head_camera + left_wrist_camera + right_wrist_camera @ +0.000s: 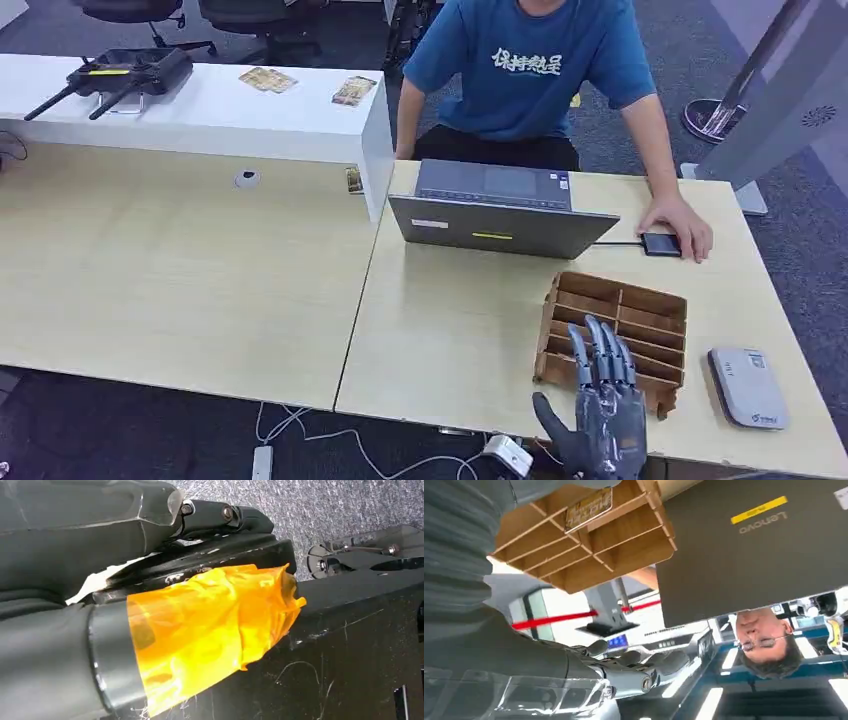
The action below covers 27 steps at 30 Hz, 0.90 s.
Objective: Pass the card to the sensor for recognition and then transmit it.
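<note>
While a card point(589, 508) sits in the wooden rack point(640, 310), right hand point(600, 405) hovers — fingers apart (empty)

Grey carpet point(800, 250), light wooden tables point(180, 270), office chairs point(250, 20)

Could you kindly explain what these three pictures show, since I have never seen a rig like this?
This is a humanoid robot with two arms and hands. The head view looks down on a table. Its right hand hovers, holding nothing, fingers spread, before a wooden slotted rack. The right wrist view shows a card in that rack. Also there: a laptop, a grey card reader, and a person's hand on a small black device. The left wrist view looks down at carpet.
</note>
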Motion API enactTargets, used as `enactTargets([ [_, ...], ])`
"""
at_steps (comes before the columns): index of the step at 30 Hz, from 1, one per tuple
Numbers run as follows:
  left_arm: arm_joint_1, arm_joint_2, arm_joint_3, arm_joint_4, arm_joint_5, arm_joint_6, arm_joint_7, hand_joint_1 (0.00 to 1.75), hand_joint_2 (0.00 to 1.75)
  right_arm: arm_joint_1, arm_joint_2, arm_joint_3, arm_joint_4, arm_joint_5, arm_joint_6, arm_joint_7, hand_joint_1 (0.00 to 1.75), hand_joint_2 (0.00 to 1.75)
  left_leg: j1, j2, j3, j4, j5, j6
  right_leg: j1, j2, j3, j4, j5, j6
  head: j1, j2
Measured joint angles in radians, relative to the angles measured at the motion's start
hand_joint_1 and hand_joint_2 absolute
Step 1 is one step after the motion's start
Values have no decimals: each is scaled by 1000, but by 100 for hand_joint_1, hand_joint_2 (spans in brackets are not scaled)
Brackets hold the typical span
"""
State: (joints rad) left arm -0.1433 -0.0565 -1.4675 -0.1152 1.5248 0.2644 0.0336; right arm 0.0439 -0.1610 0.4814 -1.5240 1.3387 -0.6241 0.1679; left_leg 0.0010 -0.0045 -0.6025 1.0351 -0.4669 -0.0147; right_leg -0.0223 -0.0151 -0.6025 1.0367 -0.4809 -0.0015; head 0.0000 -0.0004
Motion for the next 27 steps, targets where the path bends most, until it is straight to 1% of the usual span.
enactTargets([
  [3, 0, 0, 0, 0, -2, 0, 1, 0, 0, -10, 1, 0, 18, 29, 9, 16, 0, 175, 0, 0, 0, 0, 0, 0, 0, 0, 0, 0, 0, 0, 0, 0],
  [7, 0, 0, 0, 0, -4, -1, 2, 0, 0, -16, 3, 0, 30, 33, 11, 19, 0, 175, 0, 0, 0, 0, 0, 0, 0, 0, 0, 0, 0, 0, 0, 0],
  [15, 0, 0, 0, 0, -7, -1, 2, 0, 0, -50, 16, 6, 86, 20, 58, 32, 0, 175, 0, 0, 0, 0, 0, 0, 0, 0, 0, 0, 0, 0, 0, 0],
  [27, 0, 0, 0, 0, -11, -1, 4, 0, 0, -88, 30, 16, 149, -7, 65, 36, 0, 175, 0, 0, 0, 0, 0, 0, 0, 0, 0, 0, 0, 0, 0, 0],
])
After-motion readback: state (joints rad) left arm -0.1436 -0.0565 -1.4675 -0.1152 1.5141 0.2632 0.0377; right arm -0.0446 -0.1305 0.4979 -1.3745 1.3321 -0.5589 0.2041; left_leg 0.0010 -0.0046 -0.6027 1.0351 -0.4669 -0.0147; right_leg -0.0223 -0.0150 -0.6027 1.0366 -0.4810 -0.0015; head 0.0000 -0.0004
